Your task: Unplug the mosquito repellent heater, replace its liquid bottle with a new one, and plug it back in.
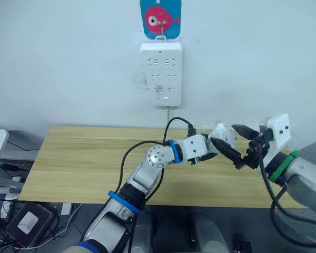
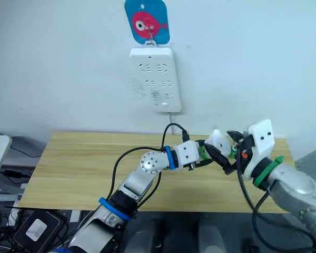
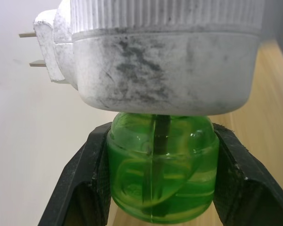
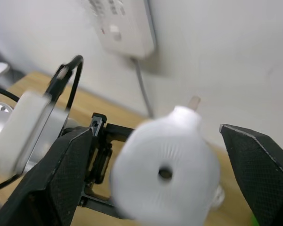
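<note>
Left gripper (image 3: 160, 188): fingers clamped on liquid bottle (image 3: 161, 174), screwed under the mosquito repellent heater (image 3: 155, 56).
Right gripper (image 4: 165, 174): jaws spread, heater's vent face between them, no contact.
Axis: heater directly beyond left fingertips, bottle-to-heater.
Nearer arm: both; judged right should grip heater.

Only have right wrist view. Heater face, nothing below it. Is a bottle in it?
Observer: Yes, a green bottle sits under the heater, wick running up into it.
Operator: Who holds it?
Observer: The left gripper, one finger clamped on each side of the bottle.
Operator: Anything plugged into the strip?
Observer: No, the strip on the wall has nothing plugged in.
</note>
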You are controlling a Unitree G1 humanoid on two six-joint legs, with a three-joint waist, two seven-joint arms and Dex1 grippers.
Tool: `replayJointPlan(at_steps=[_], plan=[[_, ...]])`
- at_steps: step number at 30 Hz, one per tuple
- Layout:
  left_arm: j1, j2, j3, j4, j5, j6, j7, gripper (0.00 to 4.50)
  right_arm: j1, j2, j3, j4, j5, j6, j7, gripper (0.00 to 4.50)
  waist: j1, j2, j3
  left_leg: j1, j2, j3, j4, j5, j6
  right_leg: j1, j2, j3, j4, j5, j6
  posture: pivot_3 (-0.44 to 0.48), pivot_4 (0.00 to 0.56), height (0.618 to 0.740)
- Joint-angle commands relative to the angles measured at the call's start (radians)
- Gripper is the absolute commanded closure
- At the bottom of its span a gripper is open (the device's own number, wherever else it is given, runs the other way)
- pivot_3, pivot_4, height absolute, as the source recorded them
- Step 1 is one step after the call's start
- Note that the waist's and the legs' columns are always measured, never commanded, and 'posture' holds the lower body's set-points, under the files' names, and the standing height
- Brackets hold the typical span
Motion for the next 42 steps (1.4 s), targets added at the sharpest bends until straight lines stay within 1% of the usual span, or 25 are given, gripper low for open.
replayJointPlan(at_steps=[1,4,7,12,16,21,23,25,26,27,34,38,40,41,42], plan=[[0.03,-0.047,0.029,-0.077,-0.08,-0.018,0.031,2.23,0.025,0.117,0.032,-0.06,-0.083,-0.053,-0.039,0.0,-0.005,0.0,-0.006,0.001,0.0,0.0,0.0,0.0,-0.001,0.0,0.0,0.0,0.0,0.0,0.0,-0.177,0.195,0.74],[0.045,-0.065,0.038,-0.089,-0.118,-0.03,0.027,2.23,0.012,0.191,0.057,-0.05,-0.134,-0.042,-0.058,0.0,-0.016,0.001,-0.016,0.002,0.001,0.002,0.0,0.001,-0.001,0.0,0.0,0.001,0.002,0.0,0.0,-0.194,0.197,0.74],[0.043,-0.072,0.04,-0.09,-0.145,-0.028,0.017,2.23,-0.014,0.224,0.065,-0.024,-0.176,-0.036,-0.041,0.0,-0.024,0.001,-0.017,0.003,0.001,0.003,0.0,0.002,-0.002,0.0,0.0,0.002,0.004,0.0,0.0,-0.204,0.2,0.74],[0.023,-0.087,0.058,-0.088,-0.188,0.002,0.023,2.23,-0.09,0.312,0.06,0.027,-0.136,-0.011,-0.044,0.0,-0.032,0.001,-0.018,0.006,0.001,0.004,0.0,0.002,-0.002,0.0,0.001,0.003,0.008,0.0,0.0,-0.204,0.2,0.74],[0.011,-0.099,0.063,-0.081,-0.185,0.017,0.051,2.23,-0.162,0.359,0.084,0.06,-0.197,-0.001,-0.047,0.0,-0.037,0.002,-0.018,0.006,0.001,0.004,0.0,0.002,-0.002,0.0,0.001,0.003,0.009,0.0,0.0,-0.199,0.2,0.74],[0.012,-0.1,0.051,-0.095,-0.16,0.011,0.087,2.23,-0.173,0.401,0.082,0.08,-0.22,0.007,-0.032,0.0,-0.038,0.002,-0.018,0.007,0.001,0.004,-0.001,0.002,-0.002,0.0,0.001,0.003,0.009,0.0,0.0,-0.199,0.2,0.74],[0.013,-0.102,0.048,-0.098,-0.159,0.012,0.097,2.23,-0.176,0.415,0.081,0.088,-0.223,0.006,-0.022,0.37,-0.038,0.002,-0.018,0.007,0.001,0.004,0.0,0.002,-0.002,0.0,0.001,0.004,0.009,0.0,0.0,-0.199,0.2,0.74],[0.015,-0.105,0.047,-0.099,-0.159,0.013,0.105,2.23,-0.174,0.423,0.079,0.091,-0.232,0.005,-0.01,0.87,-0.038,0.002,-0.018,0.007,0.001,0.004,0.0,0.002,-0.002,0.0,0.001,0.003,0.009,0.0,0.0,-0.187,0.204,0.74],[0.015,-0.105,0.045,-0.099,-0.159,0.014,0.108,2.23,-0.172,0.426,0.081,0.094,-0.24,0.001,0.0,1.23,-0.038,0.002,-0.018,0.007,0.001,0.004,0.0,0.002,-0.002,0.0,0.001,0.003,0.009,0.0,0.0,-0.185,0.204,0.74],[0.015,-0.106,0.043,-0.1,-0.159,0.016,0.11,2.23,-0.172,0.428,0.084,0.094,-0.247,-0.001,0.009,1.44,-0.038,0.002,-0.018,0.007,0.001,0.004,0.0,0.002,-0.002,0.0,0.001,0.003,0.009,0.0,0.0,-0.185,0.204,0.74],[0.018,-0.102,0.037,-0.1,-0.158,0.019,0.111,2.23,-0.184,0.449,0.089,0.093,-0.27,0.006,0.037,1.44,-0.038,0.002,-0.018,0.007,0.001,0.004,0.0,0.002,-0.002,0.0,0.001,0.003,0.009,0.0,0.0,-0.181,0.208,0.74],[0.02,-0.092,0.025,-0.104,-0.164,0.044,0.088,2.23,-0.189,0.449,0.083,0.098,-0.282,0.008,0.051,1.44,-0.038,0.002,-0.018,0.007,0.001,0.004,0.0,0.002,-0.002,0.0,0.001,0.003,0.009,0.0,0.0,-0.174,0.204,0.74],[0.018,-0.082,0.035,-0.108,-0.175,0.048,0.075,1.5,-0.191,0.447,0.076,0.1,-0.286,0.011,0.059,1.44,-0.038,0.002,-0.018,0.007,0.001,0.004,0.0,0.002,-0.002,0.0,0.001,0.003,0.009,0.0,0.0,-0.168,0.2,0.74],[0.017,-0.069,0.038,-0.111,-0.18,0.049,0.06,1.3,-0.192,0.446,0.072,0.103,-0.289,0.012,0.062,1.44,-0.038,0.002,-0.018,0.007,0.001,0.004,0.0,0.002,-0.002,0.0,0.001,0.003,0.009,0.0,0.0,-0.168,0.2,0.74],[0.016,-0.053,0.04,-0.118,-0.184,0.051,0.043,0.95,-0.193,0.445,0.066,0.106,-0.291,0.014,0.063,1.44,-0.038,0.002,-0.018,0.007,0.001,0.004,0.0,0.002,-0.002,0.0,0.001,0.003,0.009,0.0,0.0,-0.168,0.2,0.74]])
